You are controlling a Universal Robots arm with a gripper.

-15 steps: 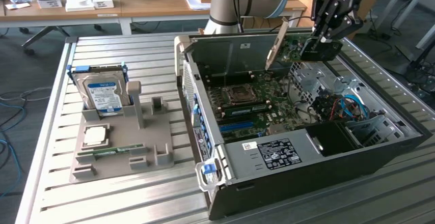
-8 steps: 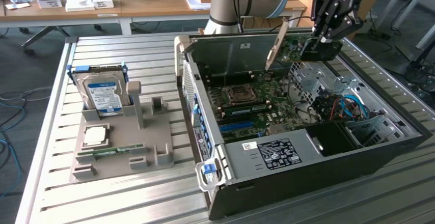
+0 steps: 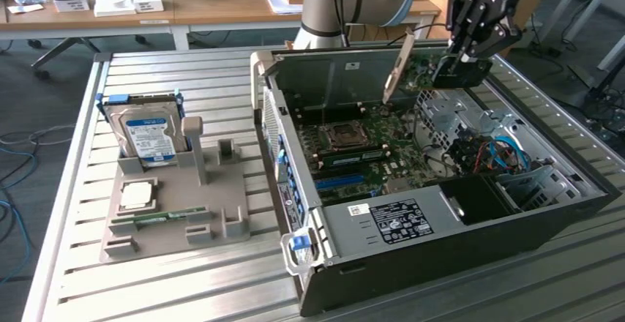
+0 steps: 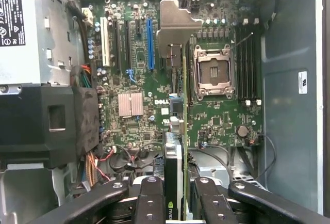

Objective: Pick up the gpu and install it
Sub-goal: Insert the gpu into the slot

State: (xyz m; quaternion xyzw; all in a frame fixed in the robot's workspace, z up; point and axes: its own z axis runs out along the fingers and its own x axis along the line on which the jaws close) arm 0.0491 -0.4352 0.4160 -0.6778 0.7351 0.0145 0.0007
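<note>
Our fingers (image 4: 149,202) clamp the gpu (image 4: 174,154) above the motherboard (image 4: 219,123); we should square its edge with the blue slot (image 4: 150,43).

gpu (image 4: 173,152) edge-on, fan face unseen, held end hidden inside gripper (image 4: 174,188); arm (image 3: 337,4) behind case (image 3: 410,271) cropped by frame edge.

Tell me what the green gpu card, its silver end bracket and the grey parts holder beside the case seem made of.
Green gpu card: likely fibreglass circuit board, matte green edge. Silver end bracket: sheet metal, by its dull sheen and bend. Grey parts holder: probably plastic, uniformly matte.
</note>
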